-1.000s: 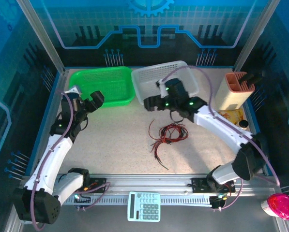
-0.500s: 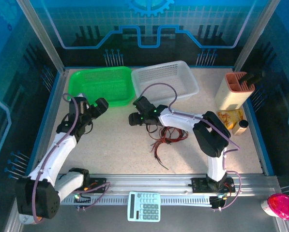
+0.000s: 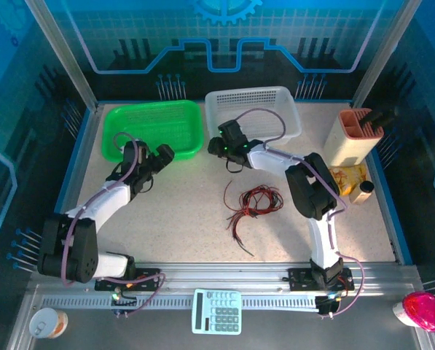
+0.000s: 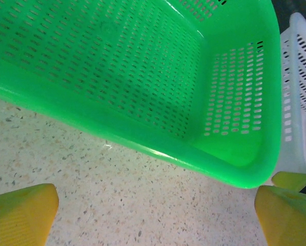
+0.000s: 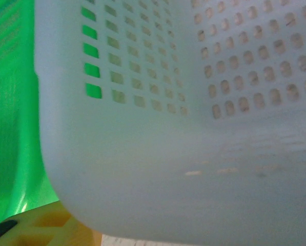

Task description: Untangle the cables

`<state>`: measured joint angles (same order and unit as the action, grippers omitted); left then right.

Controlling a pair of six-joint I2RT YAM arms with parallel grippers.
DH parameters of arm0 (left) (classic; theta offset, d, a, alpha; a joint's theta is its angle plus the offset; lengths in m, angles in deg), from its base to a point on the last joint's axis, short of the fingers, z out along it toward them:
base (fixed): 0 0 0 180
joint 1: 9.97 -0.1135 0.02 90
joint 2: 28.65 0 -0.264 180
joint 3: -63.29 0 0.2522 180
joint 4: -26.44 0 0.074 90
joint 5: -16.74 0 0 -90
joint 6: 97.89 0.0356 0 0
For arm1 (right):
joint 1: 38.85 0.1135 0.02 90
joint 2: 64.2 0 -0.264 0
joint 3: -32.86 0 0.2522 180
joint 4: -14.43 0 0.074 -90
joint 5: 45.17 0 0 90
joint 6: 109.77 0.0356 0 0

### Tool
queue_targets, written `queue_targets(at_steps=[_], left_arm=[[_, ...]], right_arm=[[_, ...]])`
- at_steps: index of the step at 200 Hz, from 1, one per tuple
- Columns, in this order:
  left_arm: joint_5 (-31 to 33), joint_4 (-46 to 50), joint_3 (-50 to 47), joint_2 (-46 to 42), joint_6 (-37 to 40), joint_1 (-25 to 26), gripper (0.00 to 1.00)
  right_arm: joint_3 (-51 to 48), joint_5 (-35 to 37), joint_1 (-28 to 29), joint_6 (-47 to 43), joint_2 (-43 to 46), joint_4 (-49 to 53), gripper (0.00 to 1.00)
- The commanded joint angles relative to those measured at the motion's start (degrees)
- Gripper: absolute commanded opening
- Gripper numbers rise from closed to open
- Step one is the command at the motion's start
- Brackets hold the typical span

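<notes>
The left pincer [image 3: 165, 154] is wide open. Its yellow fingers [image 4: 20, 215] stand far apart over the speckled surface [image 3: 181, 219], just short of the near rim of the green basket [image 4: 122, 130]. The right pincer [image 3: 218, 144] is up against the front left corner of the white basket [image 5: 194, 154]. One yellow finger [image 5: 45, 228] shows beneath the wall; whether it grips the basket I cannot tell. The red and black cables [image 3: 252, 201] lie tangled on the surface, well apart from both pincers.
</notes>
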<state>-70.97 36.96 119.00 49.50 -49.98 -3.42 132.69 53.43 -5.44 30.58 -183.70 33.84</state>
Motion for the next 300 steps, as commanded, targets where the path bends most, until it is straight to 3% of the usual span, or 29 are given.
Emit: queue_targets(at_steps=[1,65,129,223,263,300], left_arm=[[0.96,-4.95,2.74,1.89,0.62,0.31,0.99],[6.38,-9.60,6.89,6.69,4.86,0.14,0.99],[5.81,-9.97,11.35,9.07,6.64,-0.75,0.99],[-2.10,6.29,10.78,-9.49,4.82,0.52,0.99],[-4.39,12.00,11.18,-14.45,5.17,5.14,0.99],[-2.89,16.06,11.31,-16.14,6.19,10.41,0.99]], right_arm=[[1.64,1.09,-2.23,2.34,-0.35,-3.19,0.56],[-2.73,-1.04,-5.23,-3.15,6.27,-2.02,0.66],[-15.47,-1.64,-2.88,-9.38,23.25,0.18,0.67],[-32.74,5.01,-0.49,-15.40,48.29,20.59,0.69],[-40.05,6.23,-3.95,-14.27,56.63,27.28,0.71],[-42.95,3.51,-8.25,-13.89,56.85,29.16,0.76]])
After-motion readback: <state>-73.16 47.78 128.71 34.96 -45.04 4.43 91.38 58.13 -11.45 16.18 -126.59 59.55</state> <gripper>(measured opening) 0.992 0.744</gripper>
